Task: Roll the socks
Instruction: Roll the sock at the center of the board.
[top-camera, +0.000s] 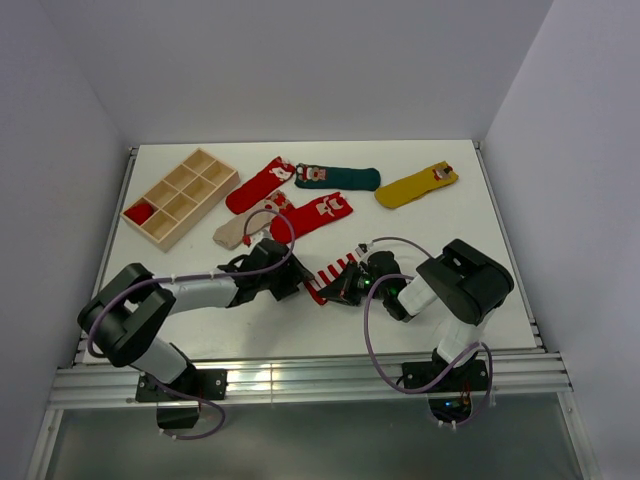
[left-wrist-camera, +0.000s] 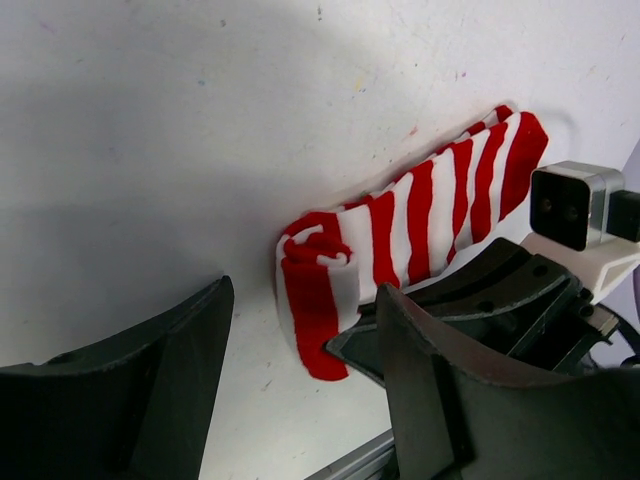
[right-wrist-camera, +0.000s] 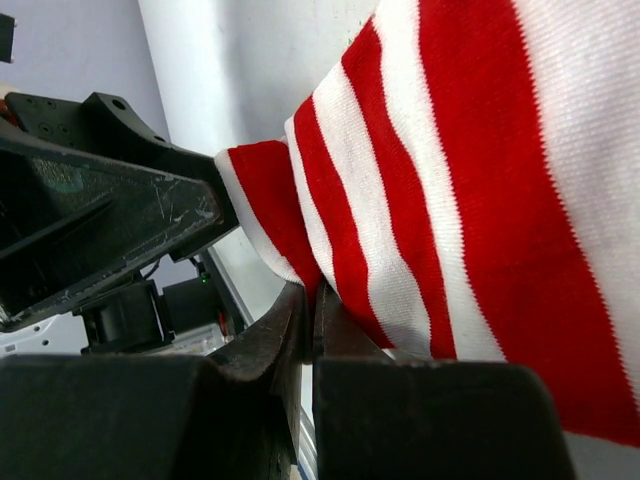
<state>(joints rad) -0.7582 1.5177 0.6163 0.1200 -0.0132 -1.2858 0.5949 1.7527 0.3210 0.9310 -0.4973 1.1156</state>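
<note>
The red-and-white striped sock (top-camera: 335, 273) lies on the table between my two grippers. One end of it is curled into a small roll (left-wrist-camera: 315, 262), and the rest (left-wrist-camera: 440, 205) stretches away flat. My left gripper (left-wrist-camera: 305, 390) is open, and the rolled end sits just past its fingertips without touching them. My right gripper (right-wrist-camera: 312, 300) is shut on the edge of the striped sock (right-wrist-camera: 450, 180), beside the roll. In the top view the left gripper (top-camera: 298, 281) and right gripper (top-camera: 350, 287) nearly meet.
Further back lie a red sock (top-camera: 258, 185), a dark green sock (top-camera: 338, 178), a mustard yellow sock (top-camera: 417, 186), a beige sock (top-camera: 240, 228) and another red sock (top-camera: 312, 214). A wooden compartment tray (top-camera: 180, 195) stands at the back left. The table's near edge rail (top-camera: 300, 378) is close.
</note>
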